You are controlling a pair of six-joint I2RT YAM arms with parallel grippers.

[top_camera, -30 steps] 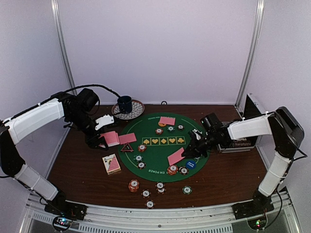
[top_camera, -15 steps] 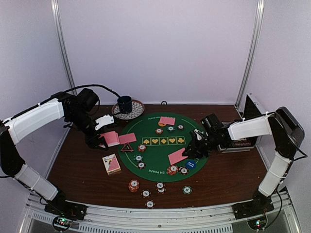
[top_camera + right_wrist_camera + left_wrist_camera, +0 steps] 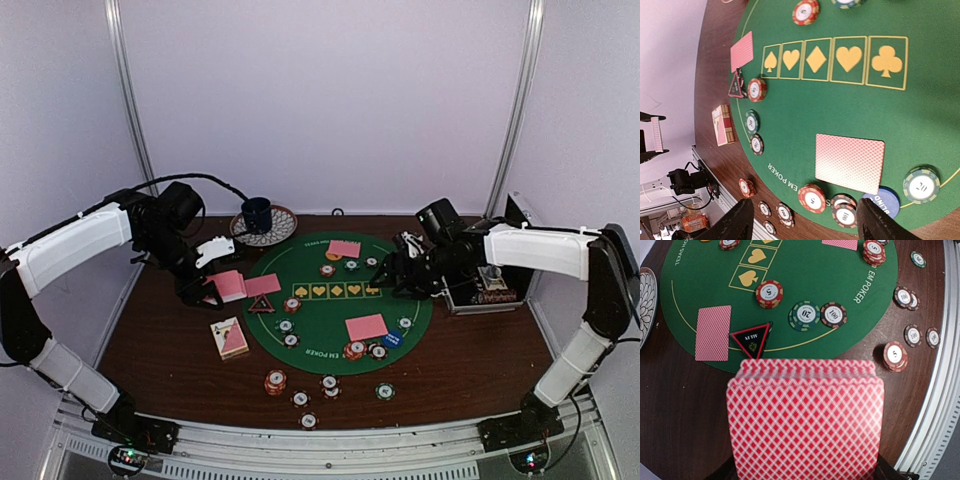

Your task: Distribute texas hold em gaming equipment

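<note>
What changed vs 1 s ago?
The right gripper let go of the pink-backed card, which went from tilted to lying flat on the green mat. The gripper then drew away toward the mat's far right side, and it is open. The left gripper holds the deck as before. The chips look unmoved.

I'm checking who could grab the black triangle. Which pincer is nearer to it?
Left. The left pincer, holding a stack of cards, hangs just left of the triangle. The right pincer is open across the green mat, well to the triangle's right.
</note>
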